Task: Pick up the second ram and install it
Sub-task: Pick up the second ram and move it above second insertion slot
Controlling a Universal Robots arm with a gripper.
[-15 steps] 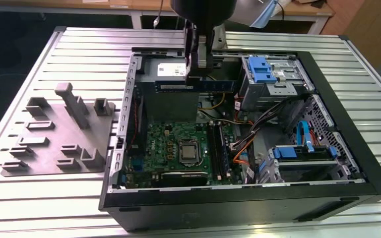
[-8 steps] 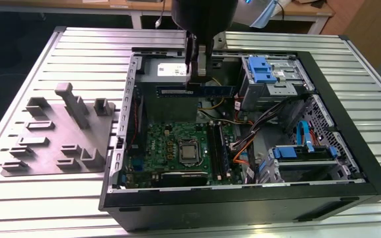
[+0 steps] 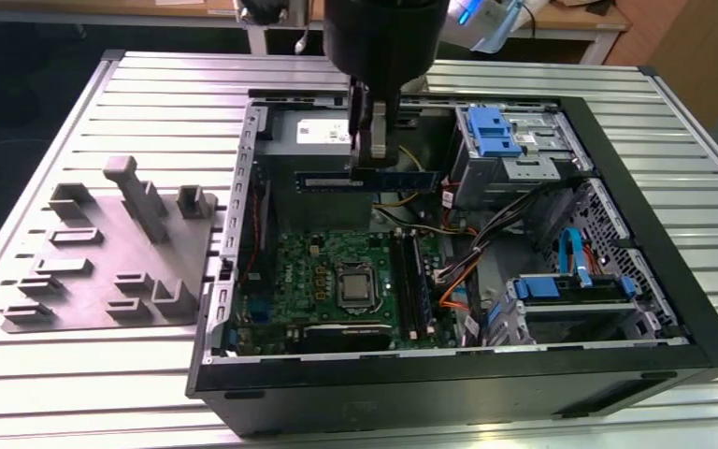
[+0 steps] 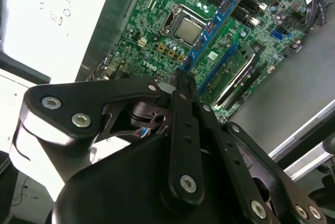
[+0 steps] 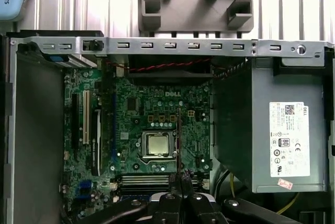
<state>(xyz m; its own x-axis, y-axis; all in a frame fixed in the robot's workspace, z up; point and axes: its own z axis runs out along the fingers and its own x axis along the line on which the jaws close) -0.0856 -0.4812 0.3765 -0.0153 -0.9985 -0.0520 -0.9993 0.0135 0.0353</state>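
My gripper (image 3: 366, 165) is shut on the second ram (image 3: 403, 180), a slim dark board with a bluish face that I hold level, on edge, above the open computer case. In the second wrist view the ram (image 4: 214, 22) sticks out from my shut gripper (image 4: 183, 80) over the green motherboard (image 4: 152, 41). In the first wrist view the ram (image 5: 179, 135) appears edge-on as a thin line above the processor (image 5: 157, 144), in front of my gripper (image 5: 180, 181). The long black memory slots (image 3: 411, 281) lie beside the processor (image 3: 356, 285), below the ram and apart from it.
The black tower case (image 3: 658, 243) lies open on the slatted metal table (image 3: 72, 112). A grey power supply (image 5: 272, 130) fills the case's far end. Cables (image 3: 484, 243) and blue-tabbed drive bays (image 3: 503, 131) crowd the exterior view's right. A grey fixture plate (image 3: 109, 262) lies outside the case.
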